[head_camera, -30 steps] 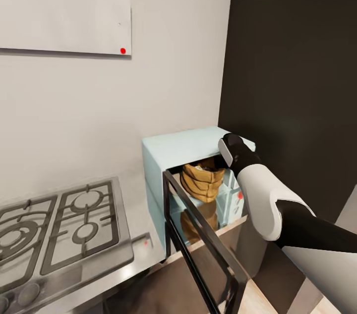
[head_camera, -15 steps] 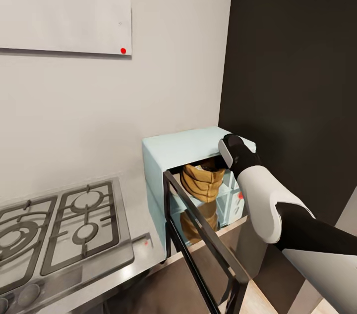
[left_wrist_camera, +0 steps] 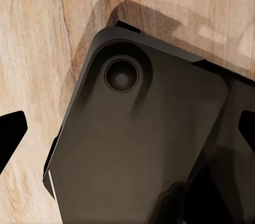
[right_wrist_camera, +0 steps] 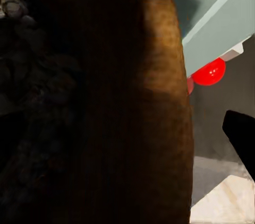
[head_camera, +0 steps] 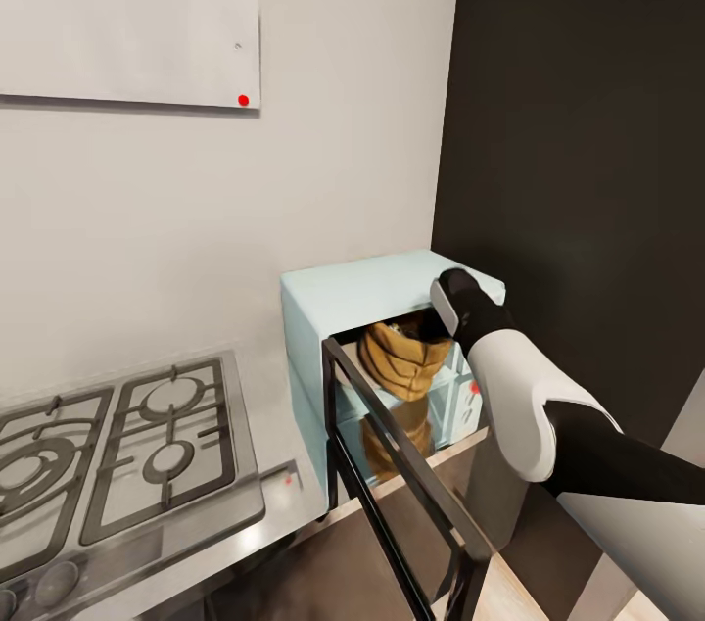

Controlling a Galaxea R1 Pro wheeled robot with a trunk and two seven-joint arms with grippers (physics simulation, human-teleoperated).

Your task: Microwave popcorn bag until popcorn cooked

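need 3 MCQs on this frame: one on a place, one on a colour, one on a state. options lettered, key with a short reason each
1. Where is the popcorn bag?
A. on the gas hob
B. in the microwave's open cavity
C. on the floor

2. What colour is the microwave body?
A. pale mint-blue
B. red
C. black

3. What state is the microwave door in?
A. shut
B. missing
C. swung open

Key:
1 B, the head view shows the tan sack inside the box opening, with the right arm reaching to it.
2 A, the top and side panels are pale mint-blue.
3 C, the black-framed glass door stands out toward the camera, leaving the cavity exposed.
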